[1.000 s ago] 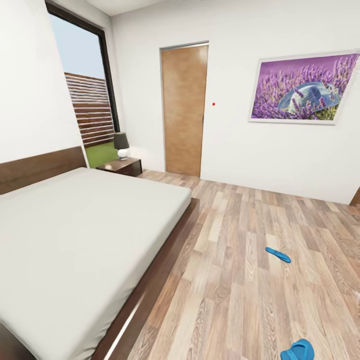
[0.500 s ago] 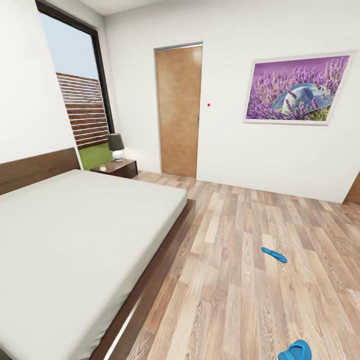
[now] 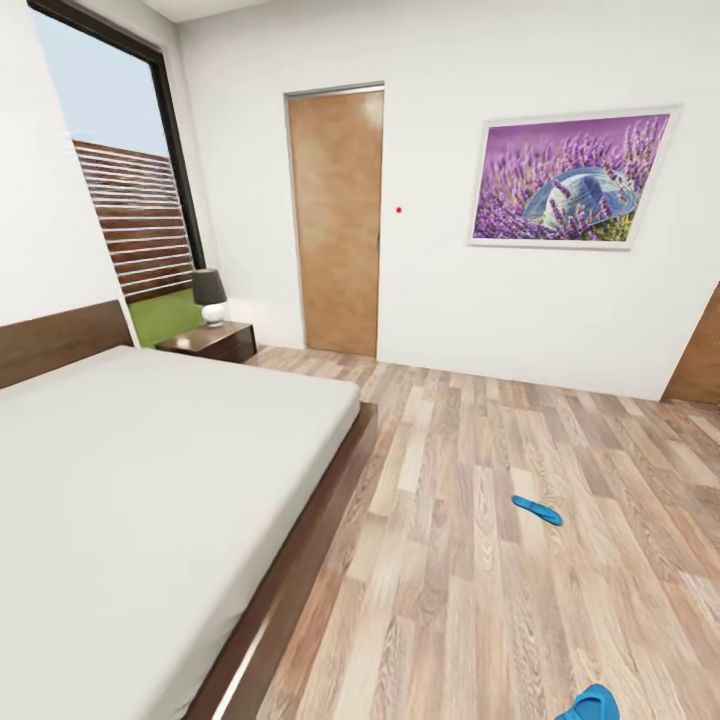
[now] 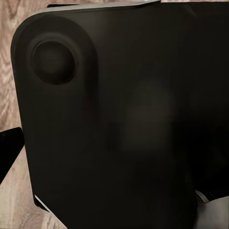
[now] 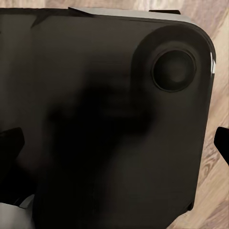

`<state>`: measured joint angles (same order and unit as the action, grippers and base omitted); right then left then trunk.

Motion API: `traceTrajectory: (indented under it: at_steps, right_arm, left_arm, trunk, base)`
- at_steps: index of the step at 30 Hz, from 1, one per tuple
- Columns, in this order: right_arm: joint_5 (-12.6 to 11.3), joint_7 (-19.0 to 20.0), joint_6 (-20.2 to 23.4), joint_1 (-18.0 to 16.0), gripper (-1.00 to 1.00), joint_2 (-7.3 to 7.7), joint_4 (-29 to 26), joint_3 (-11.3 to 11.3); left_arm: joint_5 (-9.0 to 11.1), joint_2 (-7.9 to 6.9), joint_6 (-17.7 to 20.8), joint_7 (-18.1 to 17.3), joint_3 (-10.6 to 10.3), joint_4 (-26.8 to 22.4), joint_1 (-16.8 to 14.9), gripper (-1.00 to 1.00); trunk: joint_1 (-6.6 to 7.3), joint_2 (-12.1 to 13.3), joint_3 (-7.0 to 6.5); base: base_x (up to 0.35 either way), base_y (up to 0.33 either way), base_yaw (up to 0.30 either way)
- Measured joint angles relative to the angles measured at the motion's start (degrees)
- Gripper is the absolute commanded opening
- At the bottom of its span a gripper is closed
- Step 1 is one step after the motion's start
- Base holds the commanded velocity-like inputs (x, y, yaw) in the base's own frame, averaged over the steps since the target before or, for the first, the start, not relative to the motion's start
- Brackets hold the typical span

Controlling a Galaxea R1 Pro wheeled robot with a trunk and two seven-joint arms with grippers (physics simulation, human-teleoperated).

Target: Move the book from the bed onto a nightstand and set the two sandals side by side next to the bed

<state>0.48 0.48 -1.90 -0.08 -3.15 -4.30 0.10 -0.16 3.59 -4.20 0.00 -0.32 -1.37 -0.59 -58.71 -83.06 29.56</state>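
Observation:
The bed (image 3: 150, 480), with a pale mattress on a dark brown base, takes up the left of the head view. The part of its top that shows is bare, and the book is out of view. A nightstand (image 3: 205, 342) stands past the bed's far corner, under the window. One blue sandal (image 3: 537, 510) lies on the plank floor to the right of the bed. The other sandal (image 3: 590, 703) is cut by the picture's bottom edge. In each wrist view the gripper, left (image 4: 114, 157) and right (image 5: 114, 157), hangs in front of the robot's dark body, fingers (image 5: 9, 152) wide apart and empty.
A dark-shaded lamp (image 3: 210, 297) stands on the nightstand. A brown door (image 3: 335, 220) and a lavender picture (image 3: 570, 180) are on the far wall, and a second brown door (image 3: 700, 350) is at the right edge. Open floor (image 3: 450, 600) runs between bed and sandals.
The whole head picture has shifted left, so the camera has turned to the right. The bed, the nightstand and the sandals have not moved.

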Motion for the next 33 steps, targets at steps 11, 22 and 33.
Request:
traceTrajectory:
  at_steps: [11,22,33]
  right_arm:
    - [0.0,0.0,0.0,0.0,1.0,0.02,0.0,0.0]
    - [0.0,0.0,0.0,0.0,1.0,-0.01,0.0,0.1]
    - [0.0,0.0,0.0,0.0,1.0,-0.01,0.0,0.1]
  left_arm:
    - [0.0,0.01,0.0,0.1,0.0,0.0,0.0,1.0]
    - [0.0,0.01,0.0,0.1,0.0,0.0,0.0,1.0]
    - [0.0,0.04,0.0,0.1,0.0,0.0,0.0,1.0]
  trunk:
    - [0.0,0.0,0.0]
    - [-0.01,0.0,0.0]
    - [-0.01,0.0,0.0]
  base:
    - [0.229,0.026,-0.053]
    - [0.136,0.003,-0.218]
    - [0.112,0.0,-0.129]
